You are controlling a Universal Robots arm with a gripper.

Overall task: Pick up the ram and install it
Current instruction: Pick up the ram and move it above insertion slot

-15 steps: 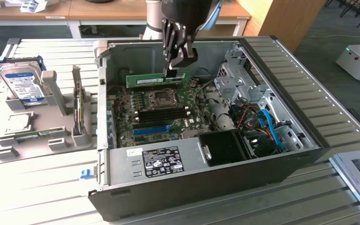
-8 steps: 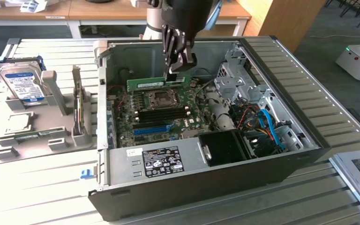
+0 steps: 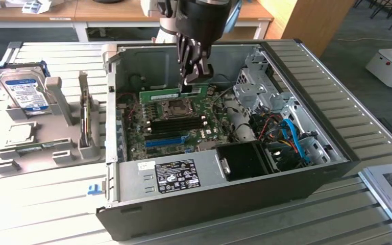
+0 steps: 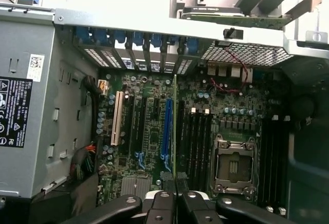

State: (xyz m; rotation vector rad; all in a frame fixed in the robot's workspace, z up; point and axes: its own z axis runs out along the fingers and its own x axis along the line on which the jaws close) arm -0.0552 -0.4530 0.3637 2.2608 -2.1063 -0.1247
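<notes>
The tool [image 3: 194, 79] is clamped shut on the ram [image 3: 162, 95], holding the green stick level and on its long edge inside the open computer case [image 3: 318, 109], above the motherboard [image 3: 203, 133] and close to the CPU socket [image 3: 177, 107]. In the wrist view the ram [image 4: 175, 131] shows edge-on as a thin green line running out from the tool [image 4: 176, 196], between the blue slot [image 4: 165, 131] and the dark memory slots [image 4: 198, 142]. Whether it touches the board cannot be told. A hard drive [image 3: 22, 92] stands in a holder on the surface [image 3: 46, 204], at the exterior view's left.
</notes>
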